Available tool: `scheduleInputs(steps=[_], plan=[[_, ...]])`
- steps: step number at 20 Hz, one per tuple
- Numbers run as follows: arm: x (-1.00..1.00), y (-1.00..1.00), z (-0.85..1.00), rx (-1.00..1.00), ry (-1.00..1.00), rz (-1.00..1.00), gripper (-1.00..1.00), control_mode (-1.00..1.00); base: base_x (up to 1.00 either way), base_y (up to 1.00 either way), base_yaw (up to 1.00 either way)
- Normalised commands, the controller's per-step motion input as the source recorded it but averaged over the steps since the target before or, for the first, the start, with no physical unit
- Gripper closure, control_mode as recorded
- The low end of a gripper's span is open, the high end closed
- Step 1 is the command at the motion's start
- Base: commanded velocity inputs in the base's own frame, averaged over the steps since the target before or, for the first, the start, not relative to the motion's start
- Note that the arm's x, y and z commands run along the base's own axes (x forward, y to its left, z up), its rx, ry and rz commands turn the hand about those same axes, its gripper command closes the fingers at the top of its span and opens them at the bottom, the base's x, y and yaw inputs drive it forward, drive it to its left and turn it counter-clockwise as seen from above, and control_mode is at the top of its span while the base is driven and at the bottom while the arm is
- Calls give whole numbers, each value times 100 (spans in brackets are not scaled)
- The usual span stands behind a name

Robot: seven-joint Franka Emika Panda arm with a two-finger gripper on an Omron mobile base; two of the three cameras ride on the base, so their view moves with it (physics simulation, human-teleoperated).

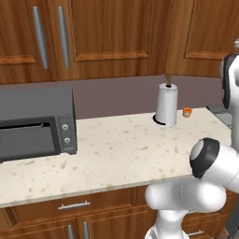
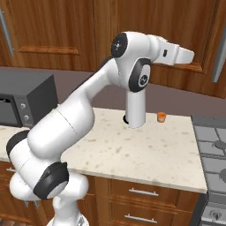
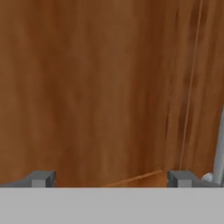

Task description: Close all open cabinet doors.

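Reddish-brown cabinet doors (image 1: 112, 37) line the wall above the counter; two long silver bar handles (image 1: 63, 35) meet at the left pair, which looks shut. The right-hand door (image 1: 200, 37) sits at a slight angle to its neighbours. My gripper (image 2: 189, 55) is raised high against that door (image 2: 196, 31), left of its silver handle (image 2: 219, 57). In the hand view the gripper (image 3: 111, 179) is open, fingertips (image 3: 41, 178) wide apart, with nothing between them. The wood panel (image 3: 100, 87) is very close ahead and the handle (image 3: 218, 144) is at the right edge.
A white paper towel roll (image 1: 166, 105) and a small orange cup (image 1: 187, 112) stand at the back of the speckled counter (image 1: 121, 154). A dark toaster oven (image 1: 35, 121) is at the left and a stove (image 2: 212, 150) at the right. Drawers (image 2: 143, 192) lie below.
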Motion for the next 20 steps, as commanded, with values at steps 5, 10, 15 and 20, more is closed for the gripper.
scheduleInputs(steps=[5, 10, 15, 20], plan=[[36, -29, 0, 10, 0, 10, -100, -100, 0, 0, 0], [24, -28, 0, 10, 0, 14, -100, -100, 0, 0, 0], [19, -16, 0, 7, 0, 11, -100, -100, 0, 0, 0], [32, -8, 0, 6, 0, 9, -100, -100, 0, 0, 0]])
